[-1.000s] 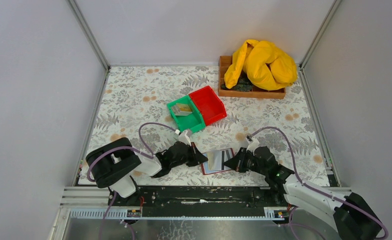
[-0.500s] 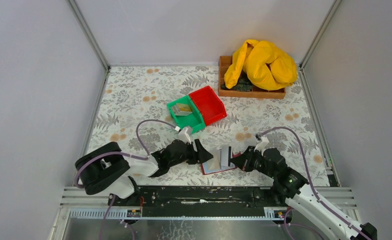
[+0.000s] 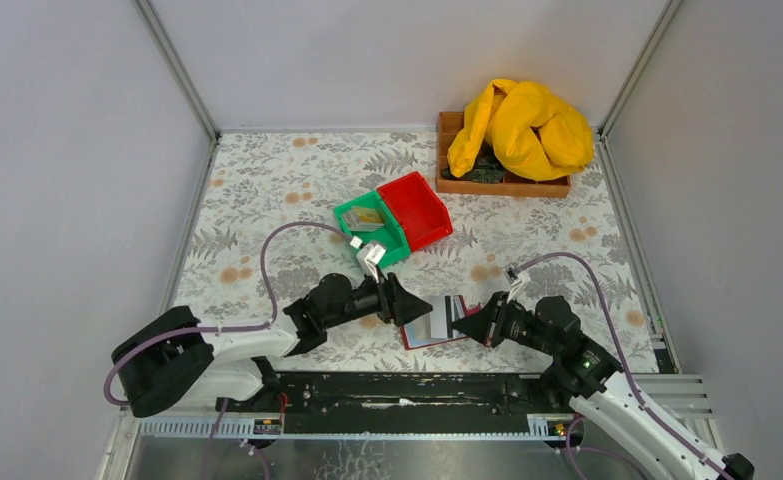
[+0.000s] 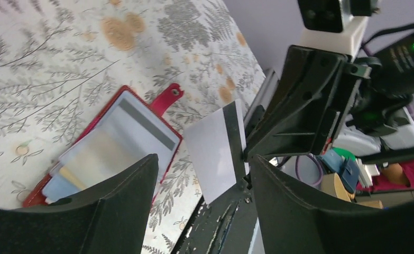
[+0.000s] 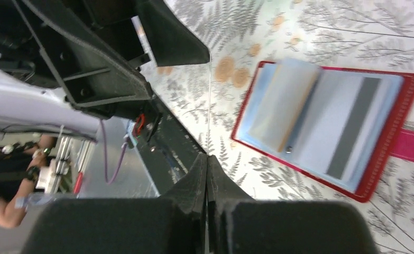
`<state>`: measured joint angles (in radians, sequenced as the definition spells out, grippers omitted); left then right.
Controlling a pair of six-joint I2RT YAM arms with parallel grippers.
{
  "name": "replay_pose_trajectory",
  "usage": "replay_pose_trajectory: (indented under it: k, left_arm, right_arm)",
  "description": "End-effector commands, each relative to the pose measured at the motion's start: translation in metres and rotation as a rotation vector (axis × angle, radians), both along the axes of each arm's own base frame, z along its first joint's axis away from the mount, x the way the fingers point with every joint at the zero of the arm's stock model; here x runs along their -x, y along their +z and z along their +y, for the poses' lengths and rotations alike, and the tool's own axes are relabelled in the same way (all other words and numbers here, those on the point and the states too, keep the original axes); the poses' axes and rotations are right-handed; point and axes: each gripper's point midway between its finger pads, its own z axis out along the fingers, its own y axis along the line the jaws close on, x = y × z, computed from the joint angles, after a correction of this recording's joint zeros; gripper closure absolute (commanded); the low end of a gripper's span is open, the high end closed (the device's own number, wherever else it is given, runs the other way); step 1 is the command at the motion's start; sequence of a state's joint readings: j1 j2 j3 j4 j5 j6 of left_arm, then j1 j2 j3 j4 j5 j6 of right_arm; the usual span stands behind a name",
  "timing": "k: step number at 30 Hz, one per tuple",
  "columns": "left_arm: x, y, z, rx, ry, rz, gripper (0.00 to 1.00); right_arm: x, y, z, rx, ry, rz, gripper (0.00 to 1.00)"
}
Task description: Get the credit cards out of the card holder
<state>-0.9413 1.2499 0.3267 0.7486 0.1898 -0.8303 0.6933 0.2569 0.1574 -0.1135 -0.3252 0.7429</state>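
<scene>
The desk (image 3: 267,180) has a white cloth printed with grey ferns and tan blotches. The holder (image 3: 425,333) is dark red at its border and grey-blue inside. The card (image 3: 453,314) just above the holder is white-grey with one dark stripe. Beyond the holder are a green bin (image 3: 399,240) and a bright red bin (image 3: 417,210). Farther beyond it, a yellow cloth (image 3: 522,125) lies on a brown tray (image 3: 497,186). The left gripper (image 3: 414,306) and right gripper (image 3: 464,327) are black, and their cables (image 3: 272,250) are purple.

L hand (image 3: 415,308) & R hand (image 3: 459,331) w/ card (image 3: 454,312) flank card holder (image 3: 427,335); green bin (image 3: 352,238) behind; far-left mat (image 3: 257,190) free.
</scene>
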Motion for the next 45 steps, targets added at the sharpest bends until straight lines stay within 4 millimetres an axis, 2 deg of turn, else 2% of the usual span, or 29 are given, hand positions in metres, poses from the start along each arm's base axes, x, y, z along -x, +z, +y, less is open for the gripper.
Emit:
replay_pose_trajectory:
  k: [1, 5, 14, 16, 19, 23, 26, 27, 35, 39, 41, 45]
  left_arm:
    - [0.008, 0.033, -0.004, 0.08, -0.087, -0.138, 0.32]
    - [0.01, 0.04, -0.004, 0.1, -0.104, -0.148, 0.43]
    - [0.021, 0.048, -0.009, 0.157, -0.17, -0.146, 0.46]
    - [0.022, 0.049, -0.009, 0.161, -0.176, -0.147, 0.52]
    - [0.023, 0.049, -0.009, 0.16, -0.174, -0.145, 0.68]
    - [0.024, 0.048, -0.008, 0.16, -0.181, -0.139, 0.83]
    - [0.029, 0.05, -0.009, 0.178, -0.213, -0.135, 0.98]
    - [0.031, 0.051, -0.009, 0.184, -0.223, -0.135, 1.0]
    - [0.024, 0.055, -0.007, 0.191, -0.201, -0.135, 1.0]
    - [0.008, 0.052, 0.0, 0.17, -0.119, -0.124, 1.0]
    - [-0.004, 0.049, 0.005, 0.143, -0.049, -0.12, 1.0]
    - [-0.028, 0.051, 0.016, 0.097, 0.069, -0.126, 1.0]
  right_arm:
    - [0.017, 0.041, 0.017, -0.157, 0.15, -0.086, 1.0]
    - [0.027, 0.045, 0.02, -0.184, 0.208, -0.096, 1.0]
    - [0.033, 0.048, 0.023, -0.212, 0.253, -0.094, 1.0]
    - [0.033, 0.046, 0.023, -0.203, 0.25, -0.089, 1.0]
    - [0.032, 0.045, 0.023, -0.202, 0.247, -0.089, 1.0]
    - [0.031, 0.047, 0.024, -0.206, 0.247, -0.095, 1.0]
    - [0.031, 0.048, 0.024, -0.208, 0.248, -0.101, 1.0]
    - [0.031, 0.049, 0.024, -0.208, 0.248, -0.104, 1.0]
    - [0.02, 0.059, 0.016, -0.196, 0.169, -0.18, 0.98]
    - [0.01, 0.058, 0.006, -0.154, 0.08, -0.192, 0.76]
    - [-0.003, 0.049, -0.004, -0.098, -0.013, -0.177, 0.66]
    - [-0.013, 0.041, -0.016, -0.052, -0.105, -0.163, 0.63]
